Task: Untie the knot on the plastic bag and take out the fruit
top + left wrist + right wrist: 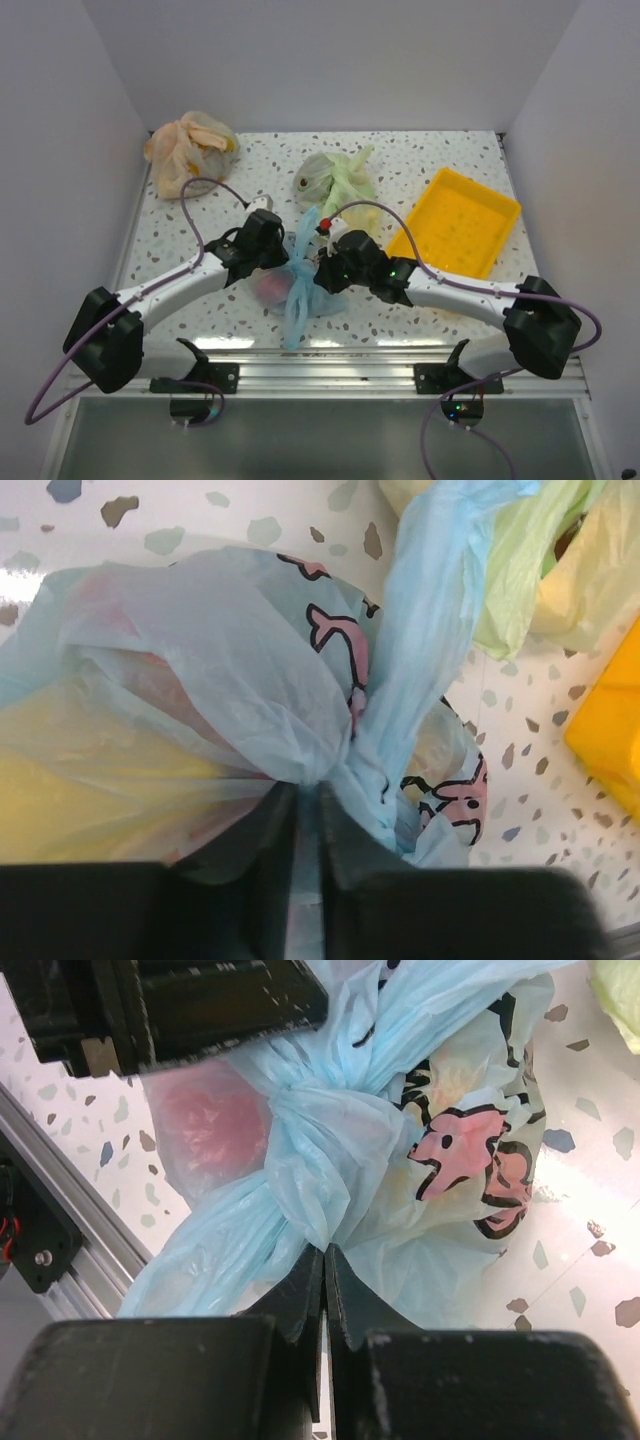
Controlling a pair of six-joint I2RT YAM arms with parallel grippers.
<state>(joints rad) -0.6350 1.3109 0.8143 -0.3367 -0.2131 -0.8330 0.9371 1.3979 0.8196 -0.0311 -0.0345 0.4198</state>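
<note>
The light blue plastic bag [300, 285] lies on the table between my two grippers, with its white-and-pink printed patch [465, 1155] showing. Its knot [315, 1145] is a tight bunch with a tail [296, 320] trailing toward the near edge. My left gripper [308, 790] is shut on a fold of the blue plastic beside the knot. My right gripper [325, 1250] is shut on the plastic just under the knot. Red fruit [205, 1125] and yellow fruit [80, 800] show through the bag.
A pale green tied bag [338, 177] lies just behind the blue bag. An orange bag [190, 147] sits at the back left. A yellow tray [458, 222] stands at the right. A metal rail [330, 372] runs along the near edge.
</note>
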